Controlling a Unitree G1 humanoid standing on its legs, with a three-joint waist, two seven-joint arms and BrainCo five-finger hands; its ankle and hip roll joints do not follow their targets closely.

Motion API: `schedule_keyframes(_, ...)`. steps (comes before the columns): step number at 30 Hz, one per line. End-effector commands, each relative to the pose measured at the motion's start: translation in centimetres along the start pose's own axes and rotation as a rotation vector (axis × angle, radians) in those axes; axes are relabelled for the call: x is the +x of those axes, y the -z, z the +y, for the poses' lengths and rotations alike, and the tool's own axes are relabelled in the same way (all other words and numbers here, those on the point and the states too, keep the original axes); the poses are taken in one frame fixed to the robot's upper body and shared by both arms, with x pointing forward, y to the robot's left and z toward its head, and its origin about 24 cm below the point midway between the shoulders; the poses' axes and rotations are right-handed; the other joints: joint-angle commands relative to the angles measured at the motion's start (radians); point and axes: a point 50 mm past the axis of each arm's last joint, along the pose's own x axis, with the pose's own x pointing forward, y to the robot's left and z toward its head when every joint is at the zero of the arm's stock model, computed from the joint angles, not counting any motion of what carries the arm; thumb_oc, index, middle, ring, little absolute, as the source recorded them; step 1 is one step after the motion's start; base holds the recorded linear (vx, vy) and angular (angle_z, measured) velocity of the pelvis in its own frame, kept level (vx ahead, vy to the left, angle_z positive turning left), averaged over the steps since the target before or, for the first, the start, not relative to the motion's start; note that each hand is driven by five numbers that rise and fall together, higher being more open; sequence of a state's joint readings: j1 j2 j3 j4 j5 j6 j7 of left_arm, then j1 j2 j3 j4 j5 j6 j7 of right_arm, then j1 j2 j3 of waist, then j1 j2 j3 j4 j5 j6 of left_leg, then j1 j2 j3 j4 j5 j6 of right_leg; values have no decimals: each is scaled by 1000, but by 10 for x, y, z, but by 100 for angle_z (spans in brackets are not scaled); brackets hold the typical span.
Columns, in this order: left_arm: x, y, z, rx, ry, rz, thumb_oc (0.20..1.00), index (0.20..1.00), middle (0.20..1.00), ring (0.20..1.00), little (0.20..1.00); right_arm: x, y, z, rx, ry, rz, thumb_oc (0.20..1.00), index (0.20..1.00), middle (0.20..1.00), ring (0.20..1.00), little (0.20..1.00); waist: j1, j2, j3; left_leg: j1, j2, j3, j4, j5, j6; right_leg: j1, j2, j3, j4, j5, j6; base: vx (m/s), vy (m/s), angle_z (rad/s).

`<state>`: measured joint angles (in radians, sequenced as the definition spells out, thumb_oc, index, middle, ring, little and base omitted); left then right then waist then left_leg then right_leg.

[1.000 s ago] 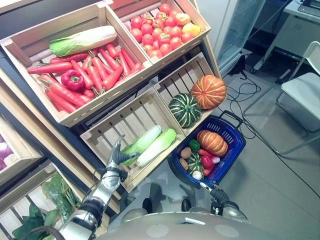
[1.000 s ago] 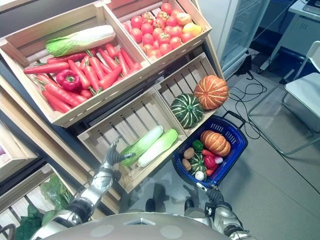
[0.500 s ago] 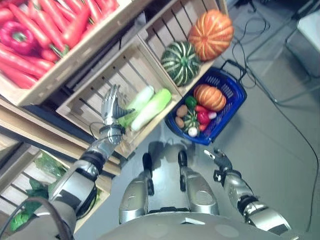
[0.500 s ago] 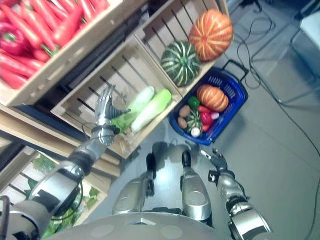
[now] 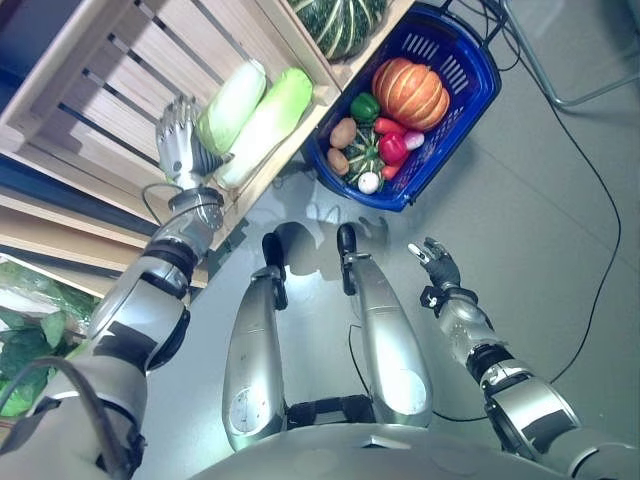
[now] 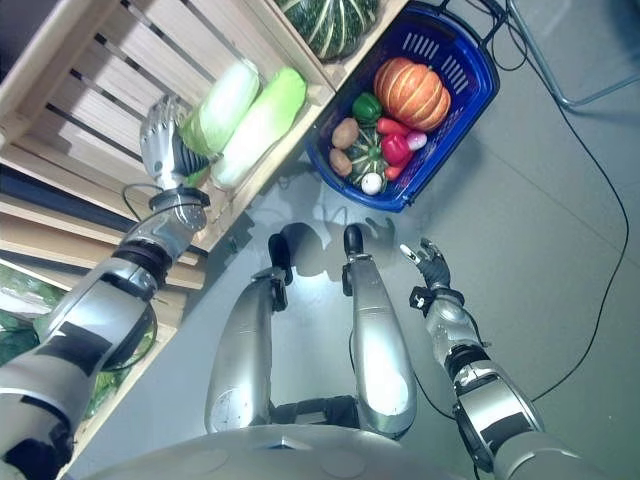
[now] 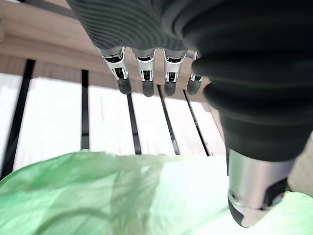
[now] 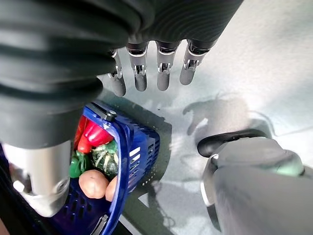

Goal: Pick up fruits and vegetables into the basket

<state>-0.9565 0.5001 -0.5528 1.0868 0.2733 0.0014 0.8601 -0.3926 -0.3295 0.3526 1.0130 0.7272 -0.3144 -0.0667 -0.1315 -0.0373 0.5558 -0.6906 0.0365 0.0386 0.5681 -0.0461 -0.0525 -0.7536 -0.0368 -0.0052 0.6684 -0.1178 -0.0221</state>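
Note:
Two pale green napa cabbages lie side by side in a slatted wooden crate. My left hand is open at their leafy ends; in the left wrist view its straight fingers are over the bare slats beside a cabbage. The blue basket stands on the floor beside the crate, holding an orange pumpkin, a green pepper, a potato, red peppers and a small striped squash. My right hand hangs open over the floor, short of the basket.
A dark green striped pumpkin sits in the neighbouring crate, above the basket. Leafy greens fill a lower crate at the far left. A black cable runs across the grey floor on the right.
The camera has tilted down, so the upper crates have left the picture. My left hand has come closer to the cabbages' leafy ends. The right hand stays open over the floor.

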Motion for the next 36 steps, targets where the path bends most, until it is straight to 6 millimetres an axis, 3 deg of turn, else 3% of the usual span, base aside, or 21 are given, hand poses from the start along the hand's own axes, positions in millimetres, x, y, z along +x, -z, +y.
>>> schedule_keyframes(1, 13, 12, 22, 16, -162, 45, 1000, 1000, 1000, 1000, 1000, -10, 8, -11, 11, 23, -11, 1000, 1000, 1000, 1000, 1000, -6, -12, -36, -59, -26, 44, 83, -70, 29, 33, 29, -36, -7, -12, 19, -18, -7, 3)
schedule_keyframes(8, 22, 14, 34, 16, -255, 124, 1000, 1000, 1000, 1000, 1000, -9, 7, -12, 17, 37, -15, 1000, 1000, 1000, 1000, 1000, -6, -14, -36, -91, -47, 38, 78, -64, 27, -2, 51, -22, -2, -9, 19, -14, -16, -2)
schedule_keyframes(12, 21, 27, 41, 8, -333, 185, 1000, 1000, 1000, 1000, 1000, -10, 8, -13, 32, 41, -27, 1000, 1000, 1000, 1000, 1000, -5, -18, -36, -98, -54, 39, 74, -64, 27, -2, 56, -13, -26, -4, 19, 0, 0, 0)
schedule_keyframes(25, 21, 37, 41, 140, -293, 289, 1000, 1000, 1000, 1000, 1000, -9, 0, -9, 38, 38, -80, 1000, 1000, 1000, 1000, 1000, -15, -21, -36, -111, -50, 60, 43, -64, 27, -17, 52, -13, -72, 7, 20, 1, 0, 0)
schedule_keyframes(36, 19, 25, 28, 203, -162, 222, 1000, 1000, 1000, 1000, 1000, -9, -9, 6, 52, -13, -130, 1000, 1000, 1000, 1000, 1000, -22, -25, -36, -143, -40, 67, 47, -62, 33, -61, 49, -19, -51, 9, 21, 9, 0, 0)
